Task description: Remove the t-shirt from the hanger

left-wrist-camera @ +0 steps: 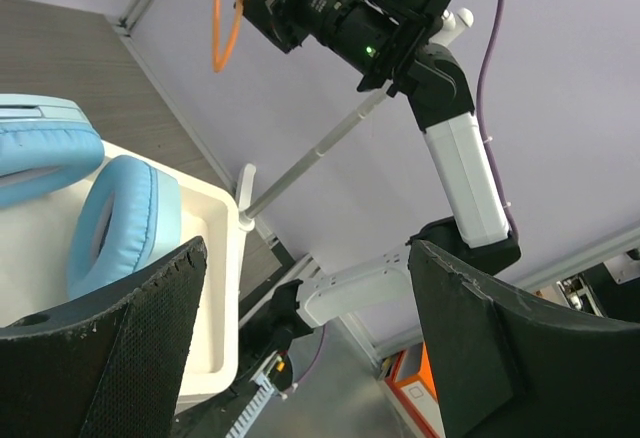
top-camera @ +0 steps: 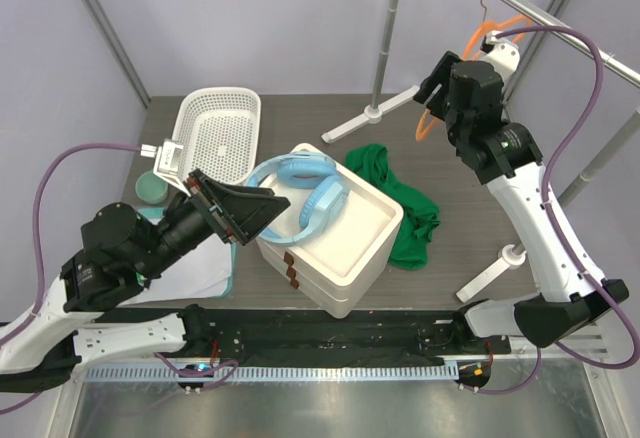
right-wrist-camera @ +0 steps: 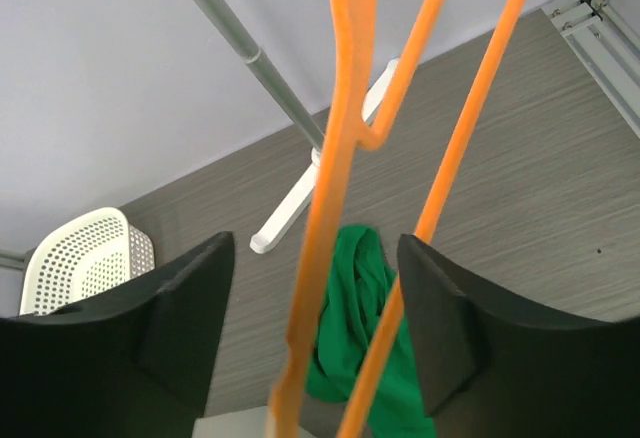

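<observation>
The dark green t-shirt lies crumpled on the table against the right side of the white box, off the hanger. The bare orange hanger hangs by its hook on the metal rail at the top right. My right gripper is up at the hanger. In the right wrist view its jaws stand open with the hanger's bars passing between them, and the t-shirt shows far below. My left gripper hovers open over the box's left edge, holding nothing.
A white box holds blue headphones. A white mesh basket and a pale green bowl sit at the left. The rack's rail, post and white feet stand at the back and right.
</observation>
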Robot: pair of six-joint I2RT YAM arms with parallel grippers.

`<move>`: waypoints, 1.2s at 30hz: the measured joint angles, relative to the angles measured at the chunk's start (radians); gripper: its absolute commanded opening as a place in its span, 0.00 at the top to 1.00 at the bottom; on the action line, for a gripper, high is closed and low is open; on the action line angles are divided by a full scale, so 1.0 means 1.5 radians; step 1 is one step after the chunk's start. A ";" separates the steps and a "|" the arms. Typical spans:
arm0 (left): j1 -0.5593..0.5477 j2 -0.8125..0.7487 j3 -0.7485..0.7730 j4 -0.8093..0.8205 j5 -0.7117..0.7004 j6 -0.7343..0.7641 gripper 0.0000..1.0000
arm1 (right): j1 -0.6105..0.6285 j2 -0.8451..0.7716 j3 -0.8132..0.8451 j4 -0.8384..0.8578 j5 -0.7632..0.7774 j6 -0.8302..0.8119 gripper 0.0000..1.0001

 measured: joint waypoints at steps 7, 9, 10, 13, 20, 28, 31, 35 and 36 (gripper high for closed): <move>0.000 0.000 -0.003 -0.001 -0.026 -0.002 0.18 | 0.000 -0.040 -0.017 -0.049 -0.014 -0.047 0.09; 0.000 0.003 -0.002 -0.002 -0.032 -0.002 0.18 | 0.000 -0.073 -0.025 -0.075 -0.020 -0.063 0.06; 0.000 0.005 -0.002 -0.004 -0.036 -0.002 0.18 | 0.000 -0.090 -0.027 -0.086 -0.023 -0.073 0.05; 0.000 0.011 -0.002 -0.012 -0.051 0.000 0.18 | 0.000 -0.163 -0.043 -0.121 -0.033 -0.097 0.05; 0.000 0.032 0.000 -0.018 -0.082 0.005 0.17 | 0.000 -0.359 -0.246 -0.169 -0.081 -0.098 0.03; 0.000 0.086 0.015 -0.019 -0.082 0.003 0.17 | 0.000 -0.400 -0.515 -0.144 -0.122 -0.046 0.03; 0.000 0.096 0.015 -0.021 -0.082 0.001 0.18 | -0.003 -0.357 -0.550 -0.107 -0.138 -0.035 0.03; 0.000 0.092 0.020 -0.026 -0.083 0.001 0.18 | -0.014 -0.273 -0.587 -0.018 -0.160 -0.037 0.03; 0.000 0.090 0.023 -0.030 -0.083 0.001 0.18 | -0.018 -0.253 -0.595 0.002 -0.172 -0.039 0.03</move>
